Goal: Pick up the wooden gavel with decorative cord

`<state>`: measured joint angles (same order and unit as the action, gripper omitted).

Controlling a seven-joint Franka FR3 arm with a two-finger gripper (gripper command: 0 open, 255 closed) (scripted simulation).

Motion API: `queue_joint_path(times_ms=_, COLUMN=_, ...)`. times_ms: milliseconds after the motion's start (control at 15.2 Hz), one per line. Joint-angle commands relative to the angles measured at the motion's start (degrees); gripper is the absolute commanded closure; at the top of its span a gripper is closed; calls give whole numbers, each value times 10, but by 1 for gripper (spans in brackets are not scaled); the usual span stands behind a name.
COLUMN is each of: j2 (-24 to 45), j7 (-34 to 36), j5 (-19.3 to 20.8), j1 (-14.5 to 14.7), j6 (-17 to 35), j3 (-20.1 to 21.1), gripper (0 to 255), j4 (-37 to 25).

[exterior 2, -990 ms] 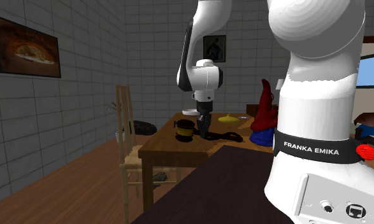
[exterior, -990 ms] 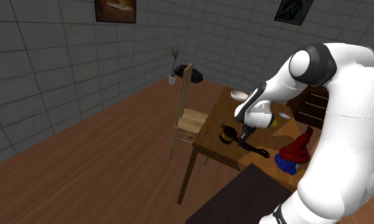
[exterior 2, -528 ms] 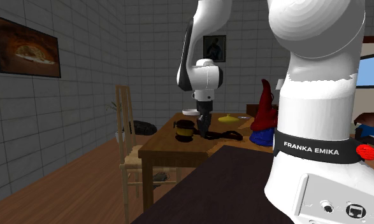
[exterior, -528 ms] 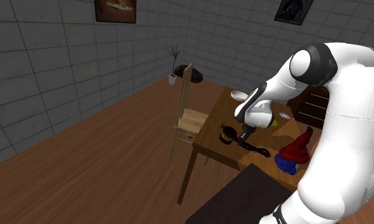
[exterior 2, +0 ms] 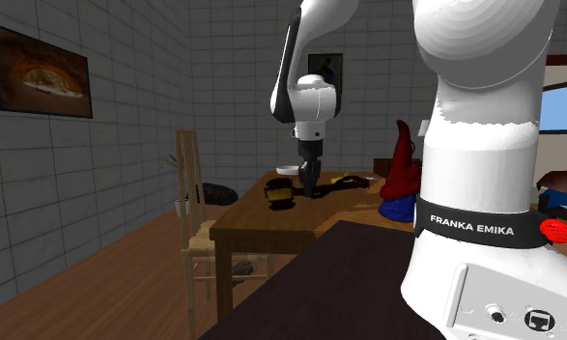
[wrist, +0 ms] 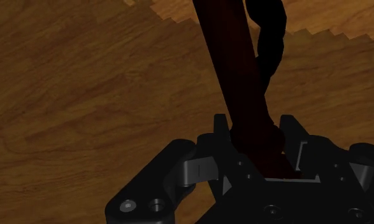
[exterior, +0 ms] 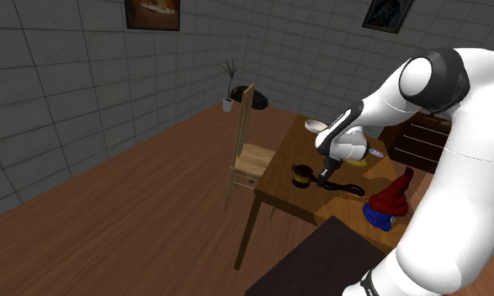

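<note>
The jaws are pinching the dark reddish-brown wooden gavel (wrist: 235, 76) by its handle. In the wrist view the two black tips are pressing on opposite sides of the shaft, with no gap showing. A dark twisted cord (wrist: 271, 35) is running alongside the handle and is lying outside the grip.

In the shoulder view the gavel is sitting at the brown wooden surface (exterior: 280, 195), near the edge facing the pale wooden chair (exterior: 247, 139). Its long axis is running across that view:
- the barrel-shaped head with a yellowish band (exterior: 301, 177) is pointing to the view's left;
- the free handle end (exterior: 352, 187) is pointing to the view's right, toward the red pointed figure with a blue base (exterior: 388, 202).

The jaws are closing across this axis, just beside the head, with the hand pointing steeply downward. Whether the head is clear of the surface cannot be told.

Judgement: the coming move is calling for a straight upward lift. With the grip near the heavy head, the long handle is already tilting up on the figure's side
</note>
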<state>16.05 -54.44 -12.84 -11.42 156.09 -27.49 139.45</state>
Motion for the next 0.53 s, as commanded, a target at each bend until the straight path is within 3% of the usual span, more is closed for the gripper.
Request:
queue_joint_path(times_ms=0, j2=-16, j7=13, j5=17, j1=9, j6=-14, j3=-12, gripper=255, j4=1)
queue_joint_path(times_ms=462, j2=-59, j7=44, j5=63, j1=26, j6=-50, j3=-36, gripper=255, j4=2)
